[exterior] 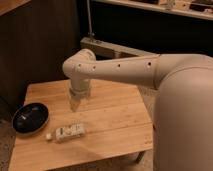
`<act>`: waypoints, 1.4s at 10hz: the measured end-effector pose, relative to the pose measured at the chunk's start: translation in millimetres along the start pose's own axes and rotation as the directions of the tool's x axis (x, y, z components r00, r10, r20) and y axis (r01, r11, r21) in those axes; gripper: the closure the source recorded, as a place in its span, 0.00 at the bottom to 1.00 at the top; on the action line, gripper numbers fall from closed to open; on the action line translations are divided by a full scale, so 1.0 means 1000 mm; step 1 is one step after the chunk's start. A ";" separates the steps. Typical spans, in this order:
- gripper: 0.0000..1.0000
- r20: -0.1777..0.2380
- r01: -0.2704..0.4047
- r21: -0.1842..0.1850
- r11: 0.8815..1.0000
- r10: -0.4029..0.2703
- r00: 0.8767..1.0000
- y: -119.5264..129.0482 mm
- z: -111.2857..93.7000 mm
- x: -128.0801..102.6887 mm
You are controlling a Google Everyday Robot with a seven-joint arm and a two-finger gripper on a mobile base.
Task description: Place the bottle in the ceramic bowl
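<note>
The bottle [68, 132] lies on its side near the front left of the wooden table [120, 120], its white cap pointing left. The ceramic bowl [30, 118], black and glossy, sits at the table's left edge, just up and left of the bottle. My gripper [75, 105] hangs from the white arm above the table's middle left, a short way behind and above the bottle and to the right of the bowl. It holds nothing that I can see.
My large white arm and body [175, 100] fill the right side of the view. A dark wall stands behind the table, with a metal frame [107, 47] behind the arm. The table's front edge is close to the bottle.
</note>
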 end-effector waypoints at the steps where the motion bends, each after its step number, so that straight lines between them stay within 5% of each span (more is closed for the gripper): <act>1: 0.35 0.020 0.088 -0.003 0.996 -0.088 0.996 0.008 0.007 -0.004; 2: 0.35 0.049 0.217 -0.005 0.976 -0.217 0.975 0.016 0.010 -0.008; 3: 0.35 0.081 0.330 -0.002 0.944 -0.329 0.941 0.018 0.012 -0.008; 5: 0.35 0.153 0.514 -0.014 0.858 -0.506 0.849 0.028 0.016 -0.010; 7: 0.35 0.225 0.656 0.003 0.755 -0.639 0.735 0.035 0.016 -0.012; 9: 0.35 0.264 0.727 0.026 0.686 -0.706 0.657 0.040 0.015 -0.013; 10: 0.35 0.271 0.739 0.032 0.673 -0.717 0.642 0.040 0.014 -0.013; 12: 0.35 0.272 0.740 0.017 0.672 -0.716 0.643 0.043 0.016 -0.016; 14: 0.35 0.260 0.783 -0.020 0.621 -0.753 0.604 0.063 0.030 -0.020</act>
